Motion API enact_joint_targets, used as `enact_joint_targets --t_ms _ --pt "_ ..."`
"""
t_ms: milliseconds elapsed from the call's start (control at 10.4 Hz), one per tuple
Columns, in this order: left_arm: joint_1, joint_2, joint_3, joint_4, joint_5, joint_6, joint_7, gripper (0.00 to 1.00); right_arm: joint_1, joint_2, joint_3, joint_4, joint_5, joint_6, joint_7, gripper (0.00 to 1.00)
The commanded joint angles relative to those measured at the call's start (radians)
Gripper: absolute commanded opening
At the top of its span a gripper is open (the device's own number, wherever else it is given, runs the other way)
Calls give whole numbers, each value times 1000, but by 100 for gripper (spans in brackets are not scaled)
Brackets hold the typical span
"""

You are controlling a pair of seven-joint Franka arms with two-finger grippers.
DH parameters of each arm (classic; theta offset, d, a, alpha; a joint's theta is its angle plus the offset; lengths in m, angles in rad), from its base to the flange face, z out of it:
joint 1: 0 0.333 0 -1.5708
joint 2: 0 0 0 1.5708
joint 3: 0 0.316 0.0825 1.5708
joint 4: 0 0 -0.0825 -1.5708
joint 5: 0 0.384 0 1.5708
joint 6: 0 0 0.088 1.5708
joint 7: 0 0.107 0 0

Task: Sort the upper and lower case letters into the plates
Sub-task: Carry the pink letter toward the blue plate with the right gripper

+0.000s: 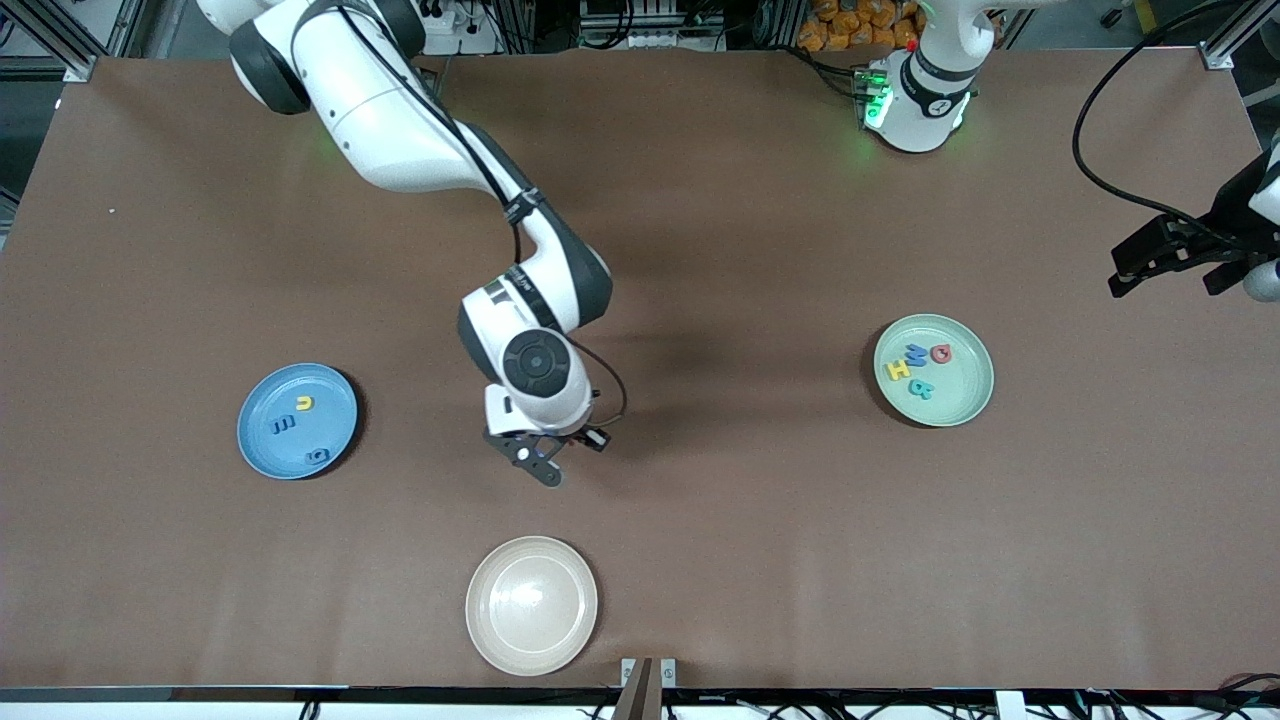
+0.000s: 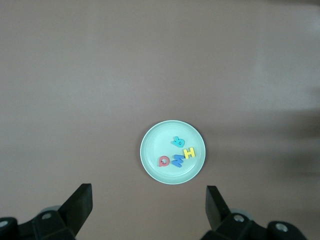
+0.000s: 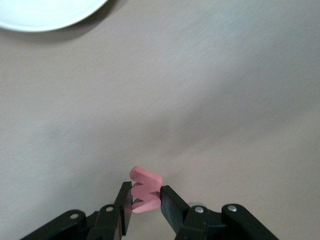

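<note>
The table (image 1: 700,250) is covered in a matte brown sheet, flat and uniform, and three round shallow plates of equal size sit well apart on it. The blue plate (image 1: 297,420), toward the right arm's end, holds the yellow u (image 1: 304,403), the blue m (image 1: 283,425) and the blue g (image 1: 317,457), all small flat foam-like shapes lying apart from each other. The pale green plate (image 1: 934,370), toward the left arm's end, holds the red Q (image 1: 941,352), the blue M (image 1: 916,353), the yellow H (image 1: 898,369) and the teal R (image 1: 921,389), bunched close together near its middle. The cream plate (image 1: 531,605) lies nearest the front camera, close to the table edge, its smooth bowl bare. The right gripper (image 1: 545,462) hangs over open brown surface between the blue plate and the cream plate, its black fingers clamped on the red w (image 3: 145,192), whose zigzag edge sticks out past the fingertips. Wide bare table surrounds it on every side. The left gripper (image 2: 149,205) waits high by the table's edge at the left arm's end, above the green plate, with its jaws spread wide and nothing between them.
</note>
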Motion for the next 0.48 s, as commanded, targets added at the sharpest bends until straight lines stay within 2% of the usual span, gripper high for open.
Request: enact_joint_targets --t_ms 0,192,384 --pt "-5 -14 13 -8 -33 -25 18 100 -61 -160 1 -217 -78 -17 -151 0" --pt "-9 -12 13 -6 -46 -100 17 100 -124 -255 1 -327 -84 -17 -283 0" --pt "-12 -12 11 -4 -40 -100 17 100 -205 -328 1 -426 -127 -8 -420 0"
